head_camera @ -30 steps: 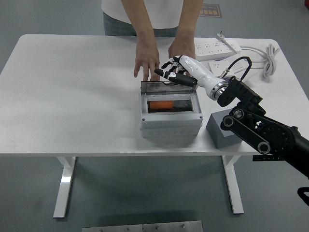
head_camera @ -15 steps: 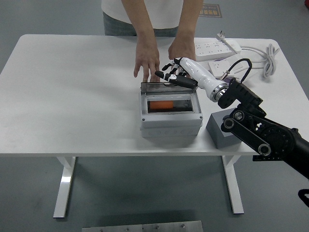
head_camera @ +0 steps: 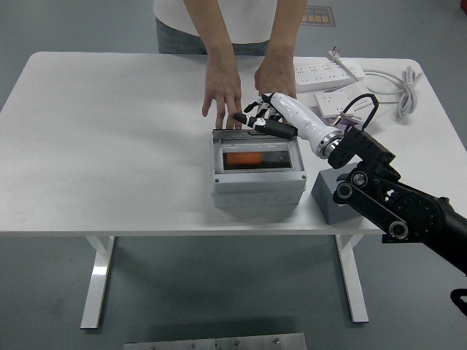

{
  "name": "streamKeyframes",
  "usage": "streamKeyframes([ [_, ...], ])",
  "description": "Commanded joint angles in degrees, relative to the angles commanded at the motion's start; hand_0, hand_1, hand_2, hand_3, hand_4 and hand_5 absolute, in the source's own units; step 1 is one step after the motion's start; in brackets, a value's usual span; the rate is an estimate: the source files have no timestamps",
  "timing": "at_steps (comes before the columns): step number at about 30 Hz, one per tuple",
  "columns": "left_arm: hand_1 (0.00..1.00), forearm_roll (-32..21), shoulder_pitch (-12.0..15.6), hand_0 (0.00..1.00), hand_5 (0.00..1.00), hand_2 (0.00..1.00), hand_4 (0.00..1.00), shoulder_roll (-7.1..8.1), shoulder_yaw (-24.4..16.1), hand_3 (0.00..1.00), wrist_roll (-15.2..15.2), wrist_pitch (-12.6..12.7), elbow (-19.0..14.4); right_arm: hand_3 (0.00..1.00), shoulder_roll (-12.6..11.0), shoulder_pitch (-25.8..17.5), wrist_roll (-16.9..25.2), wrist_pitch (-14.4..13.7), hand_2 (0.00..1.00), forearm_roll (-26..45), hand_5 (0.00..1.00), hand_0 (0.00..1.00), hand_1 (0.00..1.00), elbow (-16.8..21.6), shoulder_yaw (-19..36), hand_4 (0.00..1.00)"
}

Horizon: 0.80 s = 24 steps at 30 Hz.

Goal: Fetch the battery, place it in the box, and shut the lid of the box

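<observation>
A grey box (head_camera: pixel 257 187) stands mid-table. An orange battery (head_camera: pixel 242 157) lies inside it, showing through the box's dark window. The smoky lid (head_camera: pixel 254 135) sits low along the box's back edge. My right hand (head_camera: pixel 255 122), white with black fingers, reaches in from the right. Its fingers are spread and rest on the lid's back edge, holding nothing. A person at the far side has one hand (head_camera: pixel 221 91) flat on the table just behind the box. The person's other hand (head_camera: pixel 273 75) is behind my fingers. My left arm is out of view.
A dark grey block (head_camera: pixel 326 198) stands right of the box, under my forearm. Two white power strips (head_camera: pixel 328 71) and a coiled white cable (head_camera: pixel 406 87) lie at the back right. The table's left half is bare white surface (head_camera: pixel 109 146).
My right hand has slid a little toward the near side and down onto the lid's back edge. The person's hands and the box have stayed put.
</observation>
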Motion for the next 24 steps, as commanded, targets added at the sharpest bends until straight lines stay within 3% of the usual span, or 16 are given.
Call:
streamKeyframes([
  [24,0.698,0.3,-0.1,0.632,0.002,0.573,0.500,-0.04,-0.2,0.541,0.1,-0.1,0.0,0.640,-0.3,-0.7,0.2,-0.1,0.520,0.4,0.998,0.373,0.378,-0.1,-0.1,0.974],
])
